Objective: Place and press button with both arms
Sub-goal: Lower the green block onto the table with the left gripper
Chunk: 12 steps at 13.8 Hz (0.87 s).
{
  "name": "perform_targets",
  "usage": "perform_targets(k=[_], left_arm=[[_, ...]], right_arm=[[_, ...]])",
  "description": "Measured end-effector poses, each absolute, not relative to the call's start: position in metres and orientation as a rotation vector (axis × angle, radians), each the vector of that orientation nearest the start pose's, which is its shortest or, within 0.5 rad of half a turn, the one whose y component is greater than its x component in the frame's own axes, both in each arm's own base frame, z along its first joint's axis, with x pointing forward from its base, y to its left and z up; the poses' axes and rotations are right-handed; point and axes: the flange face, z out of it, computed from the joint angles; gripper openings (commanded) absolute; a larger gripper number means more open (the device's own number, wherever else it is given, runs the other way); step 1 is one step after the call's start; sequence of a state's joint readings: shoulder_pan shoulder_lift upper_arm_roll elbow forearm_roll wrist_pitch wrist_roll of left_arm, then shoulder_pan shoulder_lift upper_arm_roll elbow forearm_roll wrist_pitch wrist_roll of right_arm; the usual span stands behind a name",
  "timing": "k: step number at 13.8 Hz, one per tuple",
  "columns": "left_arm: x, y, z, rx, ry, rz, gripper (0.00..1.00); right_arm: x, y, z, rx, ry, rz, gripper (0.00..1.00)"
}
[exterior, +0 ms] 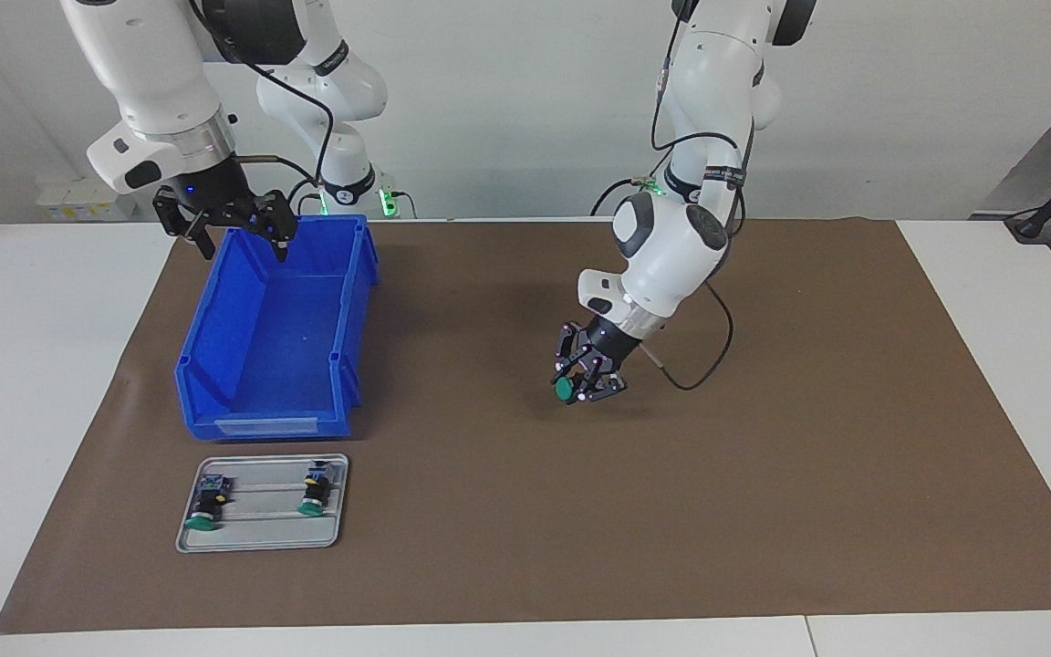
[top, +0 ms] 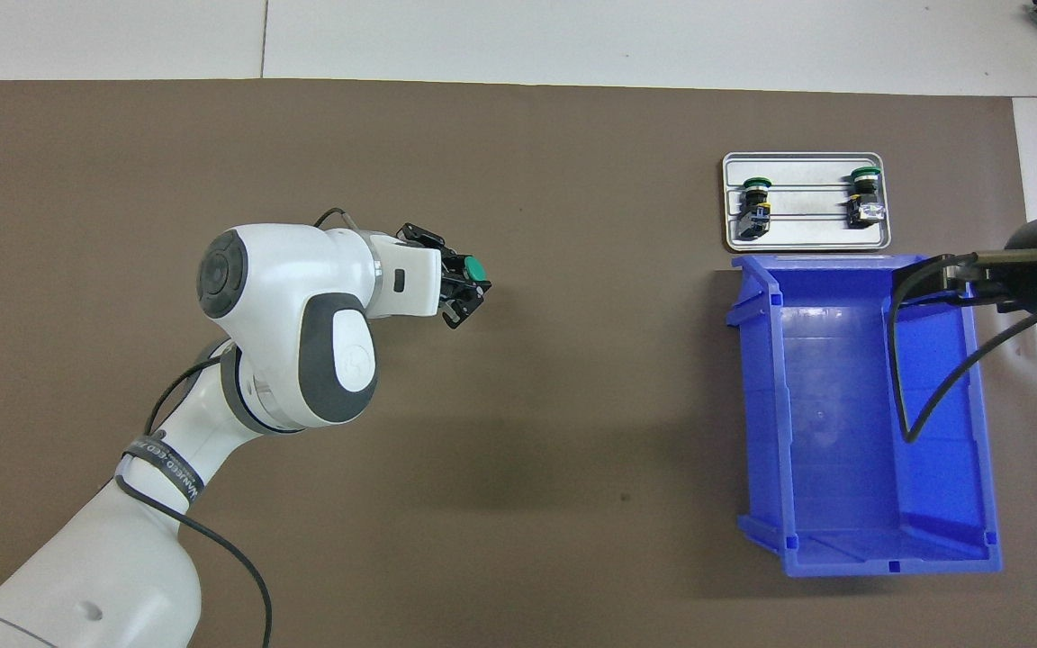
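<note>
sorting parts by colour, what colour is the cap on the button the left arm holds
Green cap on the button, clearest in the overhead view.

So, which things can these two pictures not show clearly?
- Button body: in both views the left gripper covers it; only the green cap shows.
- Right gripper: in the overhead view its arm and a cable hide it.
- Bin front label: too small to read, facing view.

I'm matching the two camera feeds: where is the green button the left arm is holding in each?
Facing view: the button is in the left gripper, over the brown mat near the picture's middle.
Overhead view: the button is left of centre.
Shared landmark: the blue bin, toward the right arm's end.
</note>
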<state>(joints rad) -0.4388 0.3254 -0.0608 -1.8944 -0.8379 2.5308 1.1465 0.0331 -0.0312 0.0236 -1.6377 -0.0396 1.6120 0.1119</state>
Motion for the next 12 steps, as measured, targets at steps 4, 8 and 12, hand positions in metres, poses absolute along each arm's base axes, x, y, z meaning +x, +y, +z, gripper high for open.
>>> perform_targets(k=[4,8,12], left_arm=[[0.577,-0.285,0.357,-3.130,1.760,-1.043,0.18],[0.565,-0.267,0.342,-3.119,1.787,-1.217,0.17],[0.540,-0.257,0.325,-3.087,1.813,-1.365,0.14]], right_arm=[[0.547,0.027,0.614,-3.180,0.085,-0.014,1.00],[0.547,0.027,0.614,-3.180,0.085,-0.014,1.00],[0.547,0.027,0.614,-3.180,0.085,-0.014,1.00]])
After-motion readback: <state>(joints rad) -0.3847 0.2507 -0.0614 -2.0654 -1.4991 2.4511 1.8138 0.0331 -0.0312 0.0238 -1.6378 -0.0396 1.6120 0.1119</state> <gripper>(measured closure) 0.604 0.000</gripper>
